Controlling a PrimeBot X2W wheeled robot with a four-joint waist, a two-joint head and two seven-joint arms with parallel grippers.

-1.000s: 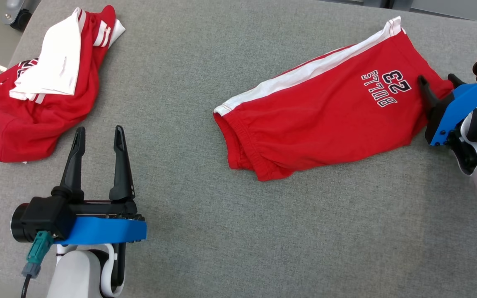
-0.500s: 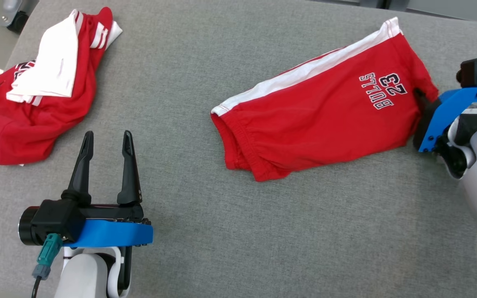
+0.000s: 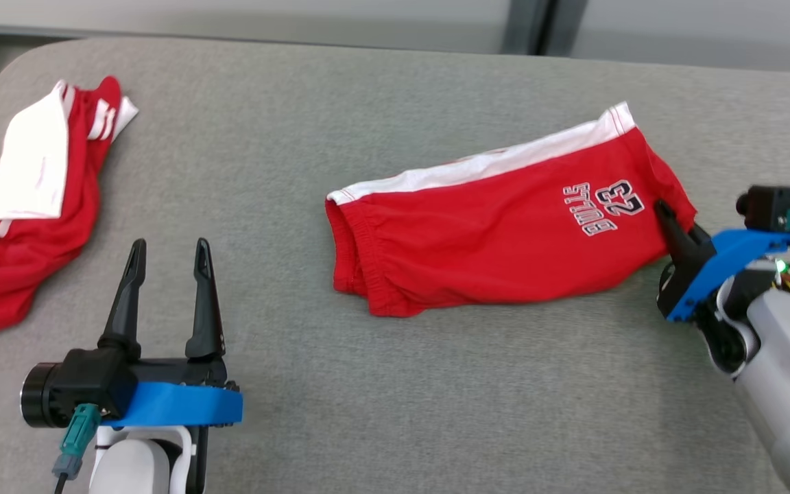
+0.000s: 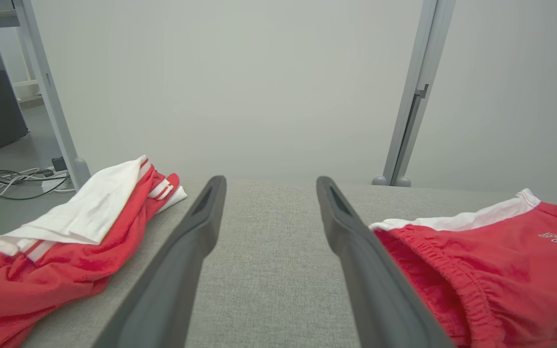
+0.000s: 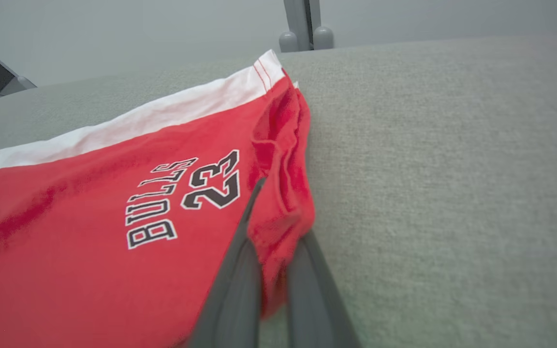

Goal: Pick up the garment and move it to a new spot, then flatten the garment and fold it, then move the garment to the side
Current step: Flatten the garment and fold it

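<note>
My right tool (image 3: 671, 218) has just gone from fingers apart to fingers pinched together on the hem corner of the red jersey shorts (image 3: 491, 240), the pair with a white side stripe and printed lettering. In the right wrist view a fold of red cloth is squeezed between the two dark fingers, so I judge the grip real, though only a thin edge is caught. The rest of the shorts lies flat on the grey fabric-covered bench (image 3: 436, 412), stretching away ahead and to the left of that tool, waistband at the end farthest from it. The head camera has also tipped since a second ago, so the shift of the whole picture is not the cloth moving. My left tool (image 3: 169, 248) has its fingers wide apart with nothing between them. The waistband is off to its right, and a crumpled red and white garment (image 3: 18, 226) is off to its left. With the pinch made, I reckon the lift comes next, slowly, watching that the hem does not slip out
</note>
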